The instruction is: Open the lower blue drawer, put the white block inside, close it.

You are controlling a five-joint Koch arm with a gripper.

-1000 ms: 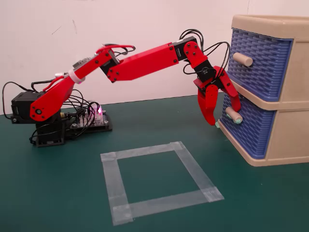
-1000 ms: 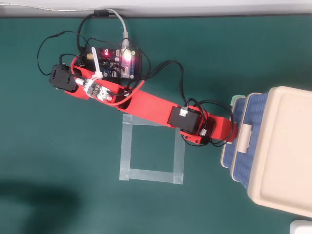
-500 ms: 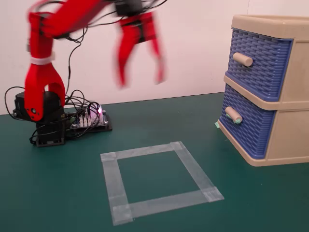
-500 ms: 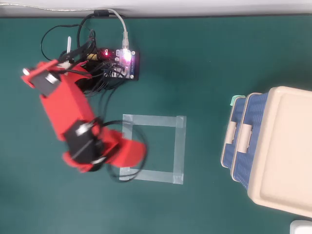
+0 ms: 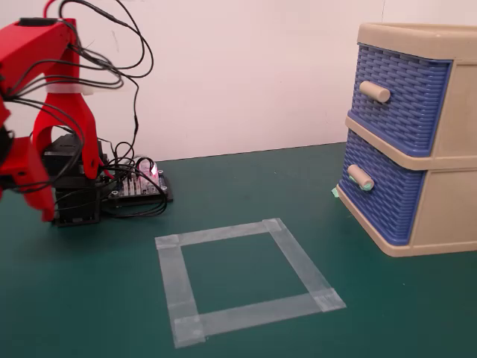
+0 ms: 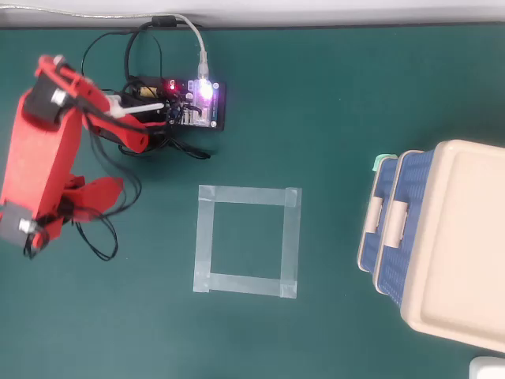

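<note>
The lower blue drawer is pushed into the beige cabinet at the right, its beige handle tipped with pale green. From overhead its front sits just ahead of the upper drawer. The red arm is folded at the far left, well away from the cabinet. My gripper hangs low by the arm's base and points right in the overhead view. Only one jaw tip shows, so I cannot tell its state. The white block is not in view.
A square of clear tape marks the green mat in the middle. A lit circuit board with cables lies by the arm's base. The upper blue drawer is closed. A white thing is cut off by the overhead view's bottom right corner.
</note>
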